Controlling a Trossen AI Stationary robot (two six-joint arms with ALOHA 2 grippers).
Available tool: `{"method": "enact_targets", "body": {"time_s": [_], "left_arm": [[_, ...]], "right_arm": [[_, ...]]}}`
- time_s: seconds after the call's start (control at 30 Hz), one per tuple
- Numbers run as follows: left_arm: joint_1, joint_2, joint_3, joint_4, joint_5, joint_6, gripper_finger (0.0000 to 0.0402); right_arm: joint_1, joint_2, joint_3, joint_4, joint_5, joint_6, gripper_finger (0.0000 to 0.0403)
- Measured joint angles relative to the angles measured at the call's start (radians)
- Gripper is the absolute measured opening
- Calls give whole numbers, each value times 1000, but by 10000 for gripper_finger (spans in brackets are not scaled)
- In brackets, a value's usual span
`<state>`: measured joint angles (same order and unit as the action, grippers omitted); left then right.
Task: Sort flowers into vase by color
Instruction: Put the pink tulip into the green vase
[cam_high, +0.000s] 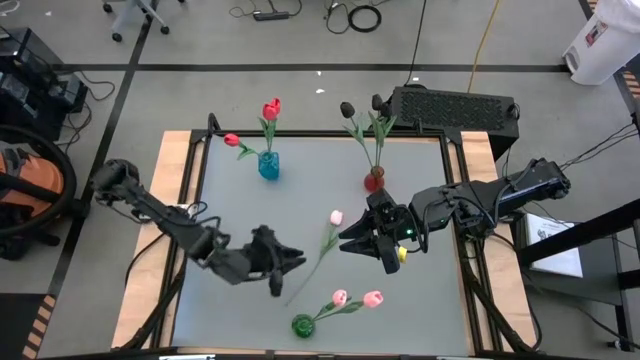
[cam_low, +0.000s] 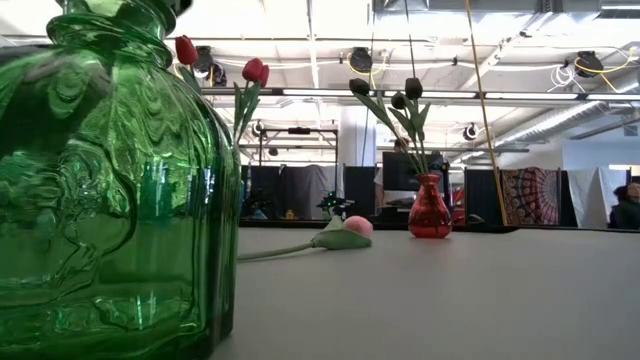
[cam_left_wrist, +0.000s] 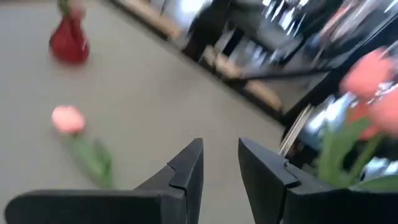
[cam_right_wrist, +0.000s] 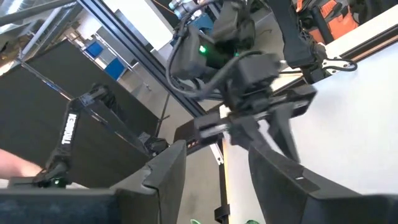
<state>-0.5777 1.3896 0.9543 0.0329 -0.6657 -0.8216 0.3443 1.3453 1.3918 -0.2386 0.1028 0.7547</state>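
Loose pink tulip (cam_high: 334, 219) between open grippers, table (cam_high: 420, 300)

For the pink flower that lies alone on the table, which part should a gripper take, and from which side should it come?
Probably the thin green stem, near its middle, from straight above. The loose pink flower lies flat on the grey table, bud toward the red vase, stem running toward the left gripper. Fingers should straddle the stem crosswise; the soft bud could crush. The right gripper hovers beside the bud.

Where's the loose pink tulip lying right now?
In the high view the loose pink tulip lies flat on the table near its centre, between the left claw and right claw, its head pointing toward the red vase.
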Motion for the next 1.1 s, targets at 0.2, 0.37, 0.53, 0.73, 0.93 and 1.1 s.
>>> {"method": "enact_targets", "body": {"time_s": [0.2, 0.37, 0.53, 0.73, 0.93, 1.1], "left_arm": [[125, 3, 124, -302, 210, -113, 107], [212, 5, 137, -364, 297, -250, 107], [284, 81, 137, -489, 405, -299, 107], [322, 231, 137, -351, 556, -299, 107], [322, 349, 137, -225, 612, -342, 107], [323, 402, 137, -246, 610, -366, 107]], "right_arm": [[0, 0, 0, 0, 0, 0, 167], [0, 0, 0, 0, 0, 0, 167], [0, 0, 0, 0, 0, 0, 167], [0, 0, 0, -3, 0, 0, 167], [0, 0, 0, -4, 0, 0, 167], [0, 0, 0, -16, 0, 0, 167]]}}
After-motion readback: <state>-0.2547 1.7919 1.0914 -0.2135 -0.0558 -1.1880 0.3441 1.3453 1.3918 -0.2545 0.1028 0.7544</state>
